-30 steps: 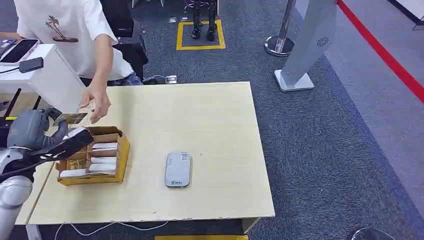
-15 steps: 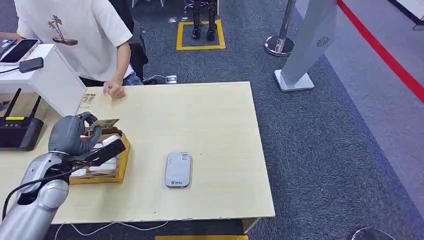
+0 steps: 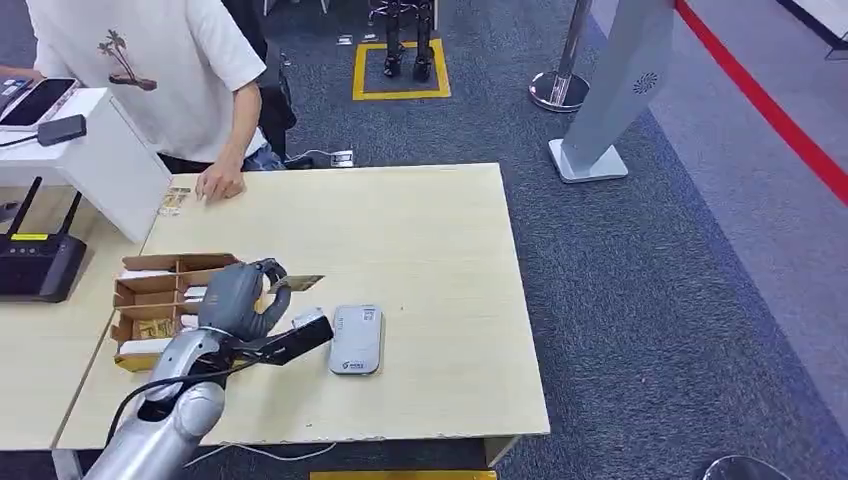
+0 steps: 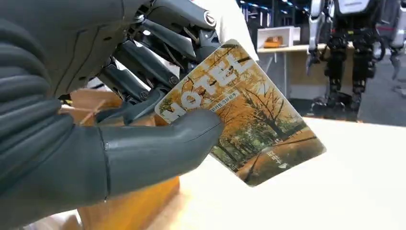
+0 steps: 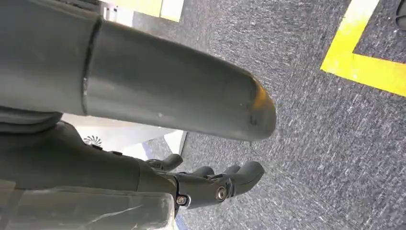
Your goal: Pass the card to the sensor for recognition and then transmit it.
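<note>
Card (image 4: 244, 112) with "HOTEL" and yellow trees on it, pinched between thumb and fingers of left hand (image 3: 237, 298), up above the table (image 3: 420, 230). Just beside the grey sensor (image 3: 356, 339), near the cardboard box (image 3: 150, 310). Right hand (image 5: 210, 184) hanging over the carpet, fingers curled, holding nothing.

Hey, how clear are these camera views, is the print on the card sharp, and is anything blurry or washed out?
Left wrist view: the hotel card is sharp and its "HOTEL" print readable, while the robots behind look soft. Head view: even light, no glare, but the card in the left robot hand is too small to read. Right wrist view: the right robot hand looms large, and the carpet texture is crisp.
</note>
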